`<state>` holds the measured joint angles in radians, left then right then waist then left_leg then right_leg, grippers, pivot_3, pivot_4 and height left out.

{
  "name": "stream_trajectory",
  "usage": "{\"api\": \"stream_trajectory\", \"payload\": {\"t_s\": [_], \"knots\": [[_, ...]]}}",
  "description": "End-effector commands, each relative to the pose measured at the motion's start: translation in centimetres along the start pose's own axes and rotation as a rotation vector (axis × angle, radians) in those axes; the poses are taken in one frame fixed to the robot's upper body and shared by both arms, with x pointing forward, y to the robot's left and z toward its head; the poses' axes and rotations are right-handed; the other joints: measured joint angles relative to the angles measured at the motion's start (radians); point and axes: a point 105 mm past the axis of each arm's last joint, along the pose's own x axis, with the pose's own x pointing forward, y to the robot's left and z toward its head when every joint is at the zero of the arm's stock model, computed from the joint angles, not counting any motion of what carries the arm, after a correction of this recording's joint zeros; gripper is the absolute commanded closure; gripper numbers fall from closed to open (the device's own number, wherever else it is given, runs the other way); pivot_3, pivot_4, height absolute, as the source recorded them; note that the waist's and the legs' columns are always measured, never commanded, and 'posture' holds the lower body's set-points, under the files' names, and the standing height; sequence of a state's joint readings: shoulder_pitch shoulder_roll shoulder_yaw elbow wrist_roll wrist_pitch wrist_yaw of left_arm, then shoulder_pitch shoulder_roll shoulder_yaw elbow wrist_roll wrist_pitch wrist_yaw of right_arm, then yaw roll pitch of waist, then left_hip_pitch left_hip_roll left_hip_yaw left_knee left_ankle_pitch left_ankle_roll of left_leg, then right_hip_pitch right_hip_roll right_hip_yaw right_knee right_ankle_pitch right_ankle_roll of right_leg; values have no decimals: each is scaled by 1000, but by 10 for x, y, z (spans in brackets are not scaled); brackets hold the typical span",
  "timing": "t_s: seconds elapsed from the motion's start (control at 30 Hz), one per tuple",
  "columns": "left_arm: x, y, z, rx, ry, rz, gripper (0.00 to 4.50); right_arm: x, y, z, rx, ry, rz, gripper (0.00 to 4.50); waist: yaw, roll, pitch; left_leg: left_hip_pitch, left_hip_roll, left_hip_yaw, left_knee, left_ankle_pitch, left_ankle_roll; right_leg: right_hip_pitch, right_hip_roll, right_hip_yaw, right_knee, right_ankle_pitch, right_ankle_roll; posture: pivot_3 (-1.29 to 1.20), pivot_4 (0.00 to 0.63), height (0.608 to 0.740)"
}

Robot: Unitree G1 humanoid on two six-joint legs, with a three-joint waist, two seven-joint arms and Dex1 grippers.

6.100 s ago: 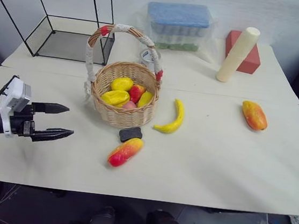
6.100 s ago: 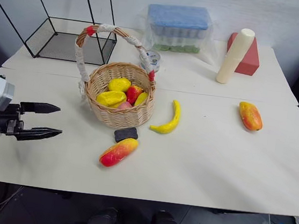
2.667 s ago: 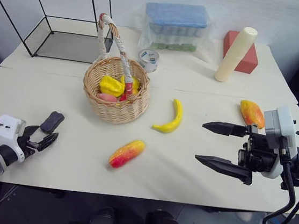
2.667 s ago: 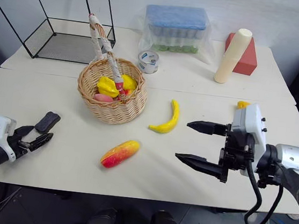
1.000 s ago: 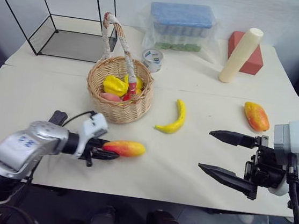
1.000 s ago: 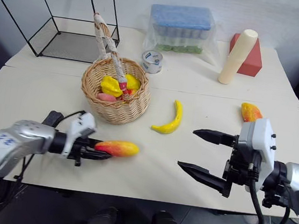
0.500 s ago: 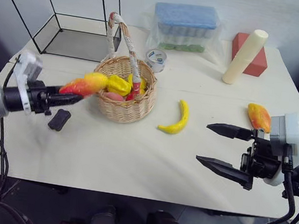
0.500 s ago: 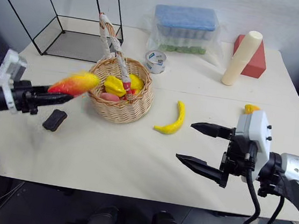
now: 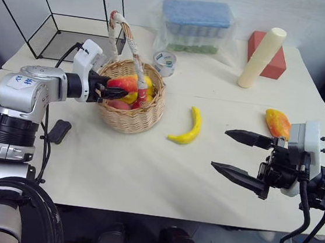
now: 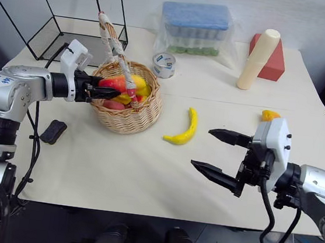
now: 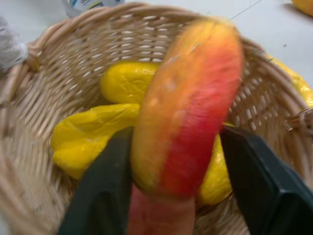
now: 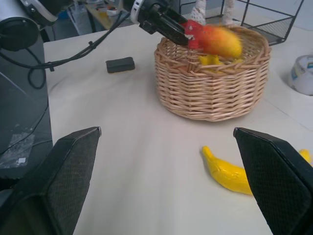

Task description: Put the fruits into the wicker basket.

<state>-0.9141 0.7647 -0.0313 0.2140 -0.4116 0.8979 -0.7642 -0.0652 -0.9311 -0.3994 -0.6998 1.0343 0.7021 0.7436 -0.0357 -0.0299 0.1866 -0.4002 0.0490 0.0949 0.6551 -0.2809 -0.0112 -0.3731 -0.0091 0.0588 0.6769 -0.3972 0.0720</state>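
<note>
On the white table (image 9: 145,172) stands the wicker basket (image 9: 130,118) with yellow fruits inside. Outside it lie two – a banana (image 9: 190,127) and a mango (image 9: 277,123). The left gripper (image 9: 115,87) is over the basket, red-yellow mango (image 9: 126,83) between its fingers; I cannot tell if they grip. The right gripper (image 9: 238,155) is wide, empty.

The arched handle (image 9: 130,41) bars the wicker basket (image 9: 129,113) opening mid-left; bare table (image 9: 145,172) lies open at lower centre.
</note>
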Motion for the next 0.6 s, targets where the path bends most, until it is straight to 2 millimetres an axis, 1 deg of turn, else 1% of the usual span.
{"api": "stream_trajectory", "payload": {"t_s": [0.03, 0.07, 0.13, 0.2, 0.27, 0.3, 0.33, 0.43, 0.53, 0.6], "knots": [[-18, 0, 26, 35, -121, -11, 517, -3, -4, 4, -28, -20, -59, 0, 2, 0, 0, -2, 0, 0, 2, 0, 0, -1, 0, 0, 2, 0, 0, 0, 150, 740], [-25, -5, 31, 42, -157, -51, 247, -5, -8, 1, -23, -12, -86, 0, 3, 0, 0, -3, 0, -1, 5, 0, 0, -2, 0, 0, 3, 0, 0, 0, 150, 740], [-37, -13, 38, 65, -208, -110, 247, -8, -12, -3, -20, 3, -125, 0, 4, 0, 0, -3, 0, 0, 6, 0, 1, -1, -1, 0, 4, 0, 0, 0, 150, 740], [-59, -34, 44, 113, -268, -259, 247, -13, -19, -8, -4, 18, -180, 0, 4, 0, 0, -3, 0, -1, 7, 0, 1, -1, -1, 0, 5, 0, 0, 0, 150, 740], [-79, -55, 43, 172, -279, -414, 247, -15, -24, -13, 15, 35, -217, 0, 1, 0, 0, -3, 0, -1, 7, 0, 1, -2, -1, -1, 5, 0, 0, 0, 150, 740], [-84, -61, 41, 187, -274, -453, 247, -15, -24, -15, 19, 39, -224, 0, 2, 0, 0, -3, 0, -1, 7, 0, 1, -2, -1, -1, 5, 0, 0, 0, 150, 740], [-89, -70, 40, 212, -267, -513, 247, -14, -26, -17, 30, 45, -230, 0, 3, 0, 0, -3, 0, -1, 7, 0, 1, -2, -1, -1, 5, 0, 0, 0, 150, 740], [-99, -93, 37, 263, -243, -655, 247, -5, -33, -24, 85, 51, -269, 0, 3, 0, 0, -2, 0, -1, 7, 0, 1, 0, -1, -1, 5, 0, 0, 0, 150, 740], [-99, -100, 35, 304, -218, -698, 247, 10, -46, -31, 140, 64, -327, 0, 2, 0, 0, -2, -1, -1, 8, 1, 2, 0, -1, -1, 5, 0, 0, 0, 150, 740], [-95, -101, 33, 338, -199, -692, 247, 24, -56, -38, 200, 85, -372, 0, 1, 0, 0, -2, -1, -1, 8, 1, 2, 0, -1, 0, 6, 0, 0, 0, 150, 740]]}}
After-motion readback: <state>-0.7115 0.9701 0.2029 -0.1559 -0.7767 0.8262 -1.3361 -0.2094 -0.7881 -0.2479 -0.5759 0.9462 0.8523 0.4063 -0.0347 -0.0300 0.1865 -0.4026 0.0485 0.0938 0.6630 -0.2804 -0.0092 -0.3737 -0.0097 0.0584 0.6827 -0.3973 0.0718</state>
